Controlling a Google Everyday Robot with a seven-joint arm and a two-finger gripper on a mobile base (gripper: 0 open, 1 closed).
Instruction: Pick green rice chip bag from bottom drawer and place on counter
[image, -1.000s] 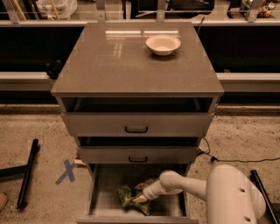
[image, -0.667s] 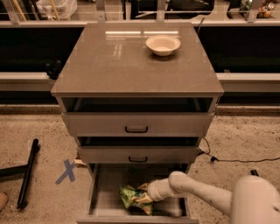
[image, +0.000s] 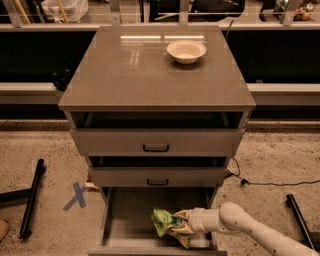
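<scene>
Since there's only the one camera view, here's what it gives. The bottom drawer (image: 127, 217) is pulled out at 6 o'clock of the frame, under two drawer fronts with black handles. The green chip bag (image: 166, 223) sits in the right half of that drawer, crumpled, with its long axis running roughly 10 o'clock to 4 o'clock.

The arm (image: 250, 231) comes in from 4 o'clock. The end effector (image: 186, 221) is pressed right up against the bag's 3 o'clock edge, so the bag lies at 9 o'clock from it, touching. It's closed and actually has hold of the bag by the crinkled foil.

My guess is the lift is the step in hand and isn't done yet. The tabletop (image: 135, 70) is way up at 12 o'clock, with a white bowl (image: 186, 51) at about 1 o'clock on it. So I reckon the next move can go straight up, since the bag is already clear of the fronts overhead. That slippery bag could easily slide out on the way.
</scene>
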